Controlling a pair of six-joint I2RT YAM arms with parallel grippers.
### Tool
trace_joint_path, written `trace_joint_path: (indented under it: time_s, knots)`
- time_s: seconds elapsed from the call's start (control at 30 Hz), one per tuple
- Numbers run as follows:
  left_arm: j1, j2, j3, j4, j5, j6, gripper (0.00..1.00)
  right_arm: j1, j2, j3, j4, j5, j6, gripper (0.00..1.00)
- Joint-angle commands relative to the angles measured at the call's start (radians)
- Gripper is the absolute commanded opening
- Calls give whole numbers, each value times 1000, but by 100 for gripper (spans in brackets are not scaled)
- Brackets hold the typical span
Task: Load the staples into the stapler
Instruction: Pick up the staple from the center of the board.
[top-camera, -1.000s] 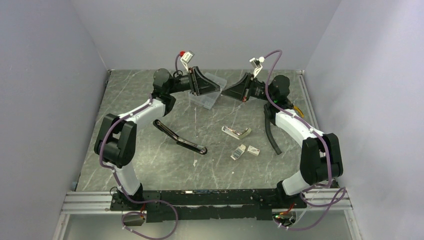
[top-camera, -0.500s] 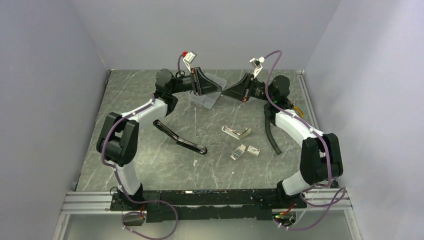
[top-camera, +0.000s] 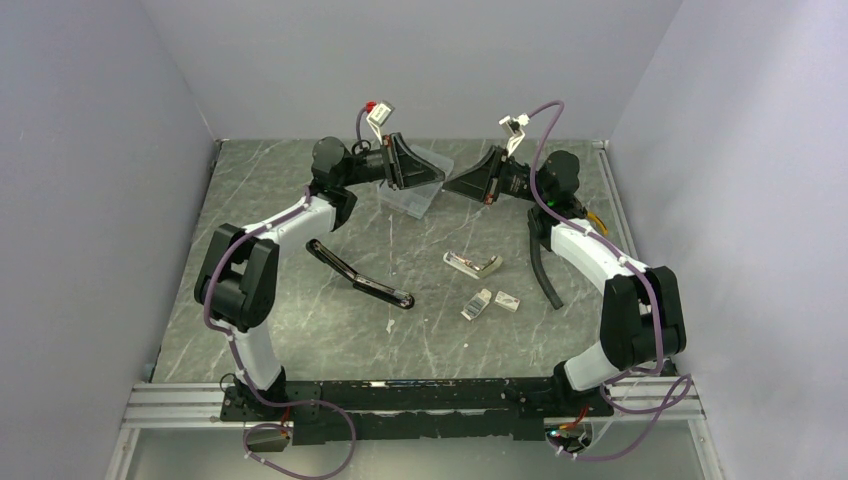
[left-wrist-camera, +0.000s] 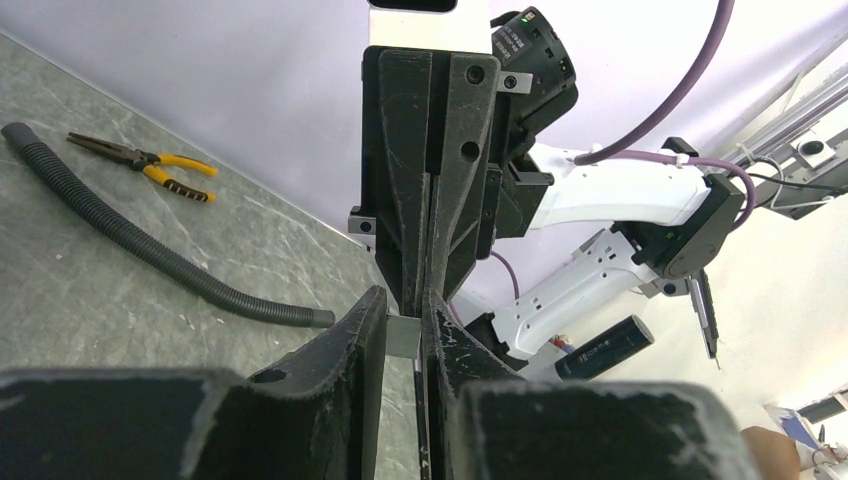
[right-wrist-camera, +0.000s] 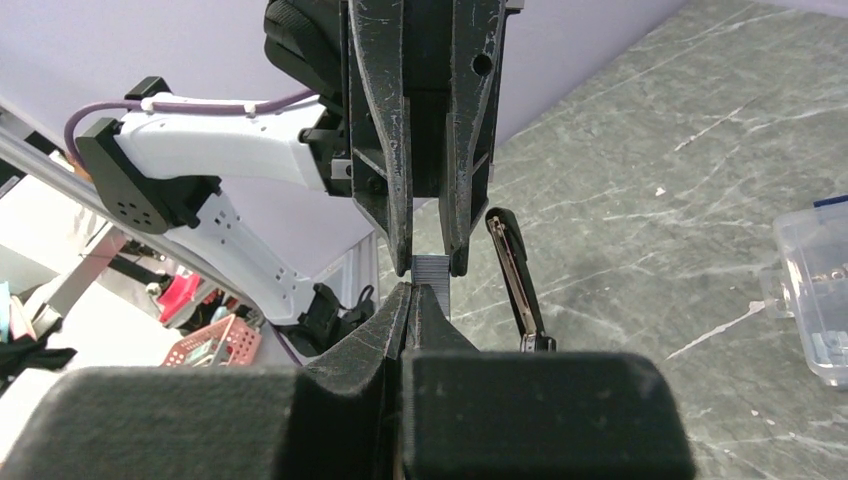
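My left gripper is shut on a short silvery strip of staples, held in the air above the back of the table. My right gripper faces it tip to tip with its jaws shut. Its tips touch the strip's edge, and the strip sits beside their seam, not clearly between them. The black stapler lies swung open on the table left of centre, and also shows in the right wrist view. The white staple box lies in two pieces near the middle.
A clear compartment case sits under the two grippers. A silvery angled part lies mid-table. A black ribbed hose and yellow-handled pliers lie to the right. Walls close in the table on three sides.
My left gripper has shifted slightly to the right with the strip, closing on the right gripper's tips. The right arm has barely moved.
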Motion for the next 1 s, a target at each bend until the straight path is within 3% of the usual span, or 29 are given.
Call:
trace_joint_path:
  time_s: [0.0,0.1,0.2,0.4,0.5,0.67,0.97]
  knots:
    - [-13,-4,37,20,23,22,20,-5,-11,0,19,10,-33,0]
    - [-12,-15,41,-31,34,68,15,-8,-16,6,-7,5,-55,1]
    - [-9,-32,56,-142,51,157,11,-16,-29,23,-93,-10,-115,15]
    - [-4,-92,86,-558,52,505,7,-58,-96,65,-356,-53,-346,36]
    - [-9,-115,117,-805,18,749,7,-100,-135,78,-475,-83,-459,38]
    - [-62,-122,178,-1206,-113,1237,9,-184,-199,125,-869,-132,-809,39]
    - [-250,79,406,-1700,-325,1991,15,-319,-296,84,-1160,-162,-1068,39]
